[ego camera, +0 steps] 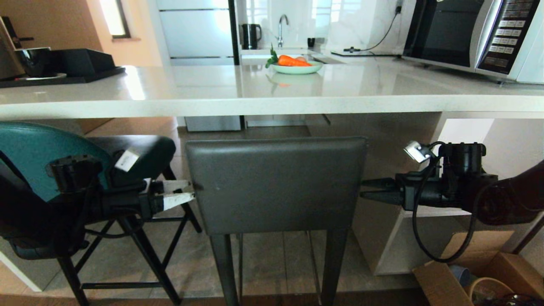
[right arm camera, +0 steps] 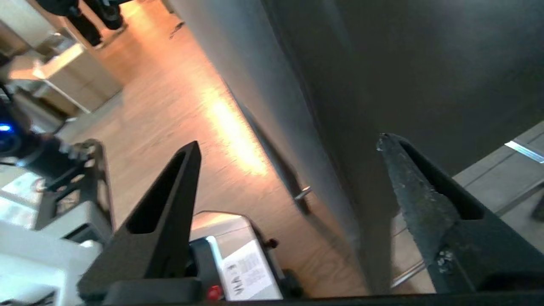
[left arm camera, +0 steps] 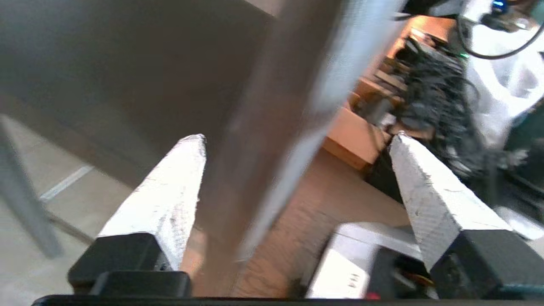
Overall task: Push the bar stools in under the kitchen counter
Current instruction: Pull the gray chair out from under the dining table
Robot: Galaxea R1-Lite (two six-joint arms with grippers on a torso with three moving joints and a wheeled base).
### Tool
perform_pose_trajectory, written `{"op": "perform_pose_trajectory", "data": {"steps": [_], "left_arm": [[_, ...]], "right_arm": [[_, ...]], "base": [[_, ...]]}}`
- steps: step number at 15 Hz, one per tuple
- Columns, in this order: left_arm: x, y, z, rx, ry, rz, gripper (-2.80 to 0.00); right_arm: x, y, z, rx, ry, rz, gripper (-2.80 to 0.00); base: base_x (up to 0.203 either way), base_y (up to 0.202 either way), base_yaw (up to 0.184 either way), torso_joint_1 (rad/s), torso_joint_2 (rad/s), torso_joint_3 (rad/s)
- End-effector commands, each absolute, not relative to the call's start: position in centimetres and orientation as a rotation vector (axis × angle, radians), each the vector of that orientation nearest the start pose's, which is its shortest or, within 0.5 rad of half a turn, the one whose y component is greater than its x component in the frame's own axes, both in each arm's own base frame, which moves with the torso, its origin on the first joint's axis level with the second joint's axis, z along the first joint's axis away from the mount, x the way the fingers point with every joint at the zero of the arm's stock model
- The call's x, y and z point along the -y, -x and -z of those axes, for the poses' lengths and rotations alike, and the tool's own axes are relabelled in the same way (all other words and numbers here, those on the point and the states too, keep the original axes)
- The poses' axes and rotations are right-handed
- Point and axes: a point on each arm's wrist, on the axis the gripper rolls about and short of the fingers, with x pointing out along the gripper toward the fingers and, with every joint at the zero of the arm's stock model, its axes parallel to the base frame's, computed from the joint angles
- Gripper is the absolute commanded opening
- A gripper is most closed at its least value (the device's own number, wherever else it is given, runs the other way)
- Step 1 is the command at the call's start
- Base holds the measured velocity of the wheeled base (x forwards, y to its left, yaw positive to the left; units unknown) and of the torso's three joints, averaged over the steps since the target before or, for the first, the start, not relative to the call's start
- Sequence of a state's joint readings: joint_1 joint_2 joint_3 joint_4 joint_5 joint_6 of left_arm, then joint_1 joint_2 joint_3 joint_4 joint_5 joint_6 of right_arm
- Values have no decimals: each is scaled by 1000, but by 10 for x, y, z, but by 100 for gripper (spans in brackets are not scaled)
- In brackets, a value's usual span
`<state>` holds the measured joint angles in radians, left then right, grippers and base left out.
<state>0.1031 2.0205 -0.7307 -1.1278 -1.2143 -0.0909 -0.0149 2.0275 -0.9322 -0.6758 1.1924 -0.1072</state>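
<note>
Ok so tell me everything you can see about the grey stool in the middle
The grey stool has a rectangular dark-grey backrest that looks like leather, upright on straight grey legs over the tiled floor. It stands in front of the kitchen counter, its back below the slab's edge. The left hand and right hand flank its side edges, both open; contact can't be confirmed.

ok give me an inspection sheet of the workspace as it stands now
surface: kitchen counter, glossy off-white top.
job's things: grey stool centred before the counter; teal stool to its left.
clutter: bowl of carrots, microwave, black tray on the counter.
grippers: left gripper open at the grey back's left edge; right gripper open at its right edge.
cables: black cable looping under the right arm.
surroundings: cardboard box on the floor, sink tap behind.
</note>
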Motion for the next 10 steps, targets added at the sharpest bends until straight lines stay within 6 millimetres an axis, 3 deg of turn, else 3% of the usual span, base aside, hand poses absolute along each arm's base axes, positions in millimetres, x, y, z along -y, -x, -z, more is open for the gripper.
{"op": "perform_pose_trajectory", "data": {"steps": [1, 6, 10], "left_arm": [[-18, -343, -102, -188, 192, 1099, 0], [-11, -346, -99, -195, 194, 1121, 0], [2, -347, -91, -211, 199, 1156, 0]], "right_arm": [[-18, -369, -112, -286, -145, -1185, 0], [-26, -389, -124, -253, -139, -1211, 0], [-41, -390, -120, -280, -163, -1246, 0]], "base": [[0, 0, 0, 0, 0, 0], [0, 0, 0, 0, 0, 0], [0, 0, 0, 0, 0, 0]]}}
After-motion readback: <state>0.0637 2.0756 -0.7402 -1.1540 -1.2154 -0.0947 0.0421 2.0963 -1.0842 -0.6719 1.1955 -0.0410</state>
